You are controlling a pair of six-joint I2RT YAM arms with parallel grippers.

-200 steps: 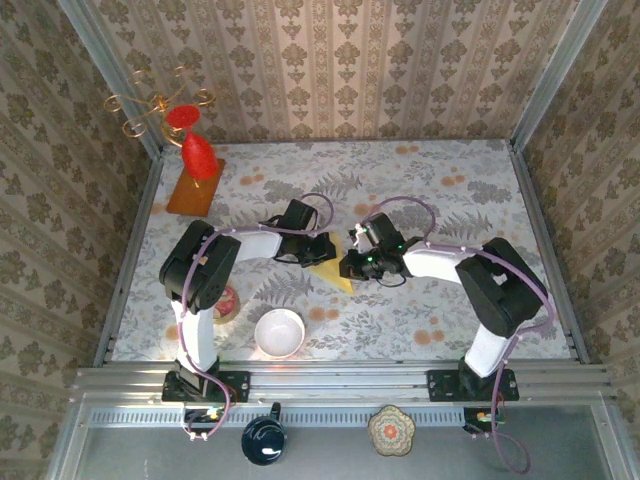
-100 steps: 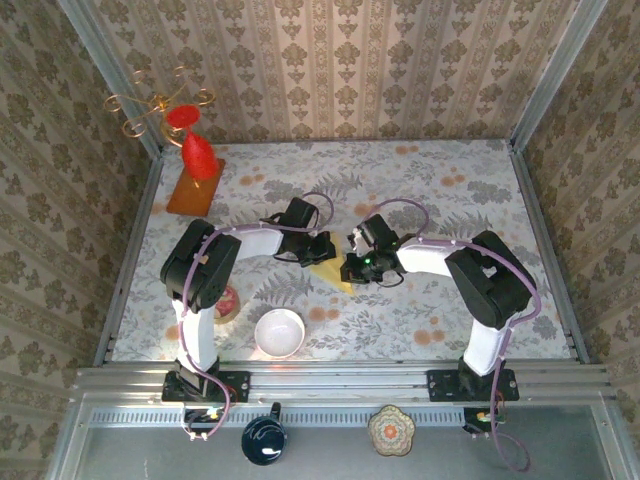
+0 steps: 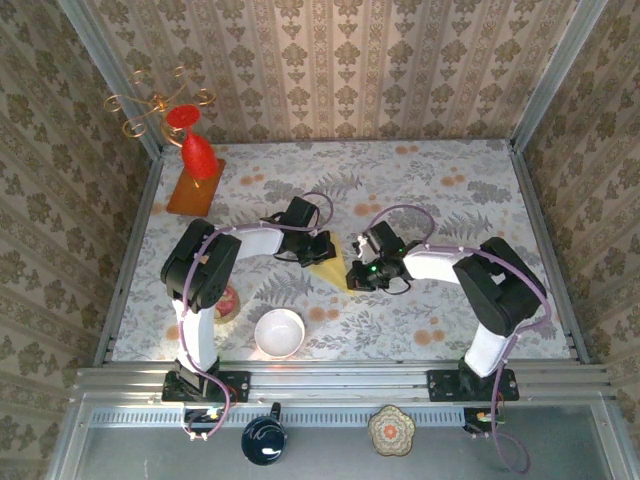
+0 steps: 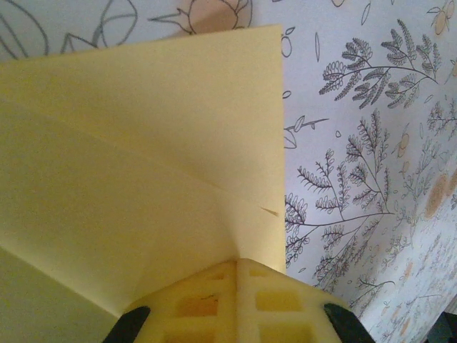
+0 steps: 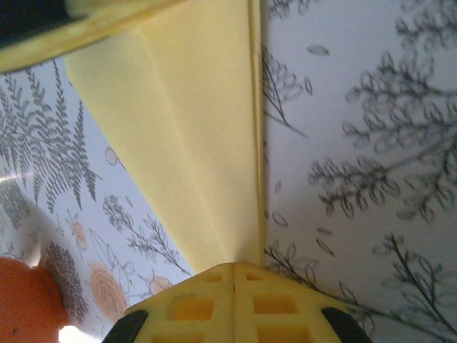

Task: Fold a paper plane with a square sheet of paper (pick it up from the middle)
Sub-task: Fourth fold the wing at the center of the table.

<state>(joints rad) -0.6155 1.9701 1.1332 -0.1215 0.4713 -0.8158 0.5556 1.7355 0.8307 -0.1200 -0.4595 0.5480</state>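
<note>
The square sheet of paper (image 3: 332, 273) lies folded into a pale yellow pointed wedge, the paper plane shape, on the flowered table between my two grippers. My left gripper (image 3: 321, 257) is shut, its tips resting on the paper's far left part. In the left wrist view the creases of the paper (image 4: 143, 179) run up to the left gripper (image 4: 238, 261). My right gripper (image 3: 353, 272) is shut too, touching the paper's right edge. In the right wrist view the narrow end of the paper (image 5: 207, 128) meets the right gripper (image 5: 233, 264).
A white bowl (image 3: 279, 332) stands near the front left, with a small orange item (image 3: 226, 300) beside it. A red vase (image 3: 198, 155) stands on an orange-brown board (image 3: 190, 195) at the back left. Patterned walls close in three sides.
My right gripper has shifted a little toward the near right along the paper's edge. The left gripper and the paper have stayed in place.
</note>
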